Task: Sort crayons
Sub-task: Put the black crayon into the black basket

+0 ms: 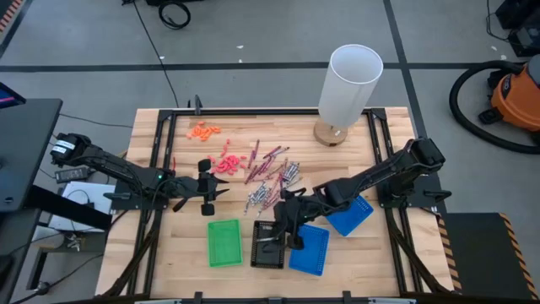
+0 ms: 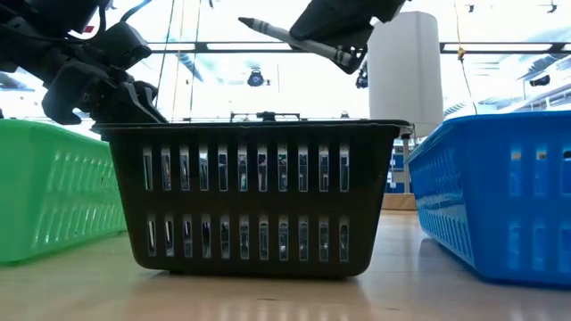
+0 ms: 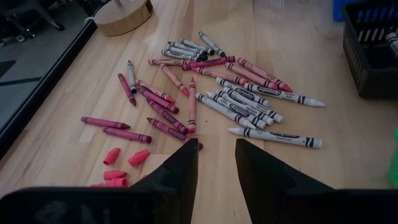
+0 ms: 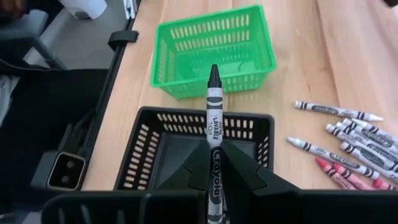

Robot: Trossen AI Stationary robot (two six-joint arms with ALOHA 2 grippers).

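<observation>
While the right gripper (image 4: 214, 163) pinched a grey crayon (image 4: 213, 115) mid-shaft over the black basket (image 4: 149, 137), it looked light, stiff, snappable; remaining crayons (image 3: 217, 87) lay loose on the table (image 1: 160, 253). Left gripper (image 3: 216, 163) hovered nearby, fingers apart, empty.

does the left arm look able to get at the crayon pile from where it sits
Probably yes. The left hand is open, empty and faces the crayons, with only bare table between. The right hand, shut on a grey crayon, is over the black basket, off to the side.
</observation>
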